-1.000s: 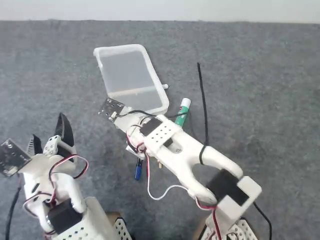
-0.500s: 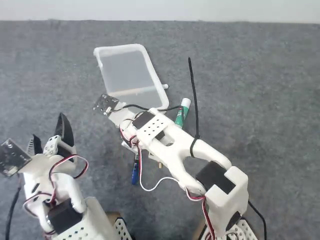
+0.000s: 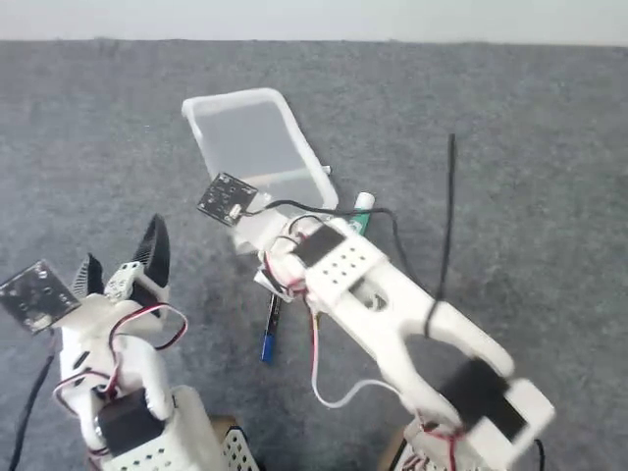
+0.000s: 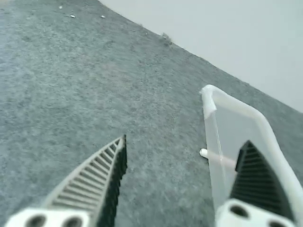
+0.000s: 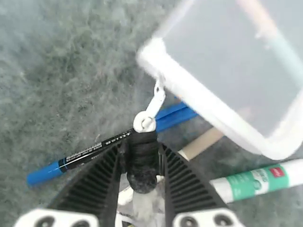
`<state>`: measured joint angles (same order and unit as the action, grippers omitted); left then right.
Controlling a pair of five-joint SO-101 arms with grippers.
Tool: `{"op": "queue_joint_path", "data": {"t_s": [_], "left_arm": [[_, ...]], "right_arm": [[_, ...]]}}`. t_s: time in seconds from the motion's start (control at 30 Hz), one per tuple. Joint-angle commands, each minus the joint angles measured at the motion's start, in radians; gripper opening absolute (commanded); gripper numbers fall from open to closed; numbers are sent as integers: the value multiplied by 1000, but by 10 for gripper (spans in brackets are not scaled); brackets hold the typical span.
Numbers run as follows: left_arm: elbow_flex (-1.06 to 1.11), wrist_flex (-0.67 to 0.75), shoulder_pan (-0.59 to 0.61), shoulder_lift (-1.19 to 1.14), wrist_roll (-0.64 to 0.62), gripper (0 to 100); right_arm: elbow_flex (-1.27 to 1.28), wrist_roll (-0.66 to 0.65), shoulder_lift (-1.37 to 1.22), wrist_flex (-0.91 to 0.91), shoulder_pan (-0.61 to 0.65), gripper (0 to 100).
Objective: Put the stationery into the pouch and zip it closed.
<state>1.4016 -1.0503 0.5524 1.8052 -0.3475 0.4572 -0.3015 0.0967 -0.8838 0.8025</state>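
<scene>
Toward the middle of the table's far edge, a clear pouch (image 3: 250,137) with its near end lifted, and a pale stick (image 3: 263,179) partly under it. Just off its near corner, loose on the table: a blue pen (image 3: 269,329), a green-and-white glue stick (image 3: 361,208) and a tan stick (image 5: 201,144), with pen and tan stick tucked partly under that corner. Over the same corner, the right gripper (image 5: 141,156), pressed together on a stubby black tab attached to the pouch's white zip pull (image 5: 154,106). Toward the table's near left corner, the left gripper (image 3: 123,245), raised off the surface, spread wide, holding nothing, aimed toward the pouch. Looks like the loading step, well short of done, with all of the stationery outside the pouch. Next, probably: keeping hold of the black tab, with the spare gripper bracing the pouch against sliding across the table.
</scene>
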Motion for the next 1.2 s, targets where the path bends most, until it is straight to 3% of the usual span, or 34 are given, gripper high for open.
{"op": "queue_joint_path", "data": {"t_s": [0.0,0.53,1.0,1.17], "left_arm": [[-10,-14,-54,18,31,355],[56,-68,-336,18,258,353],[90,20,-361,18,267,352],[88,26,-425,18,265,352]], "right_arm": [[64,-18,182,54,-15,7],[301,-18,585,156,-18,7],[339,-17,696,147,13,7],[353,-17,700,131,56,7]]}}
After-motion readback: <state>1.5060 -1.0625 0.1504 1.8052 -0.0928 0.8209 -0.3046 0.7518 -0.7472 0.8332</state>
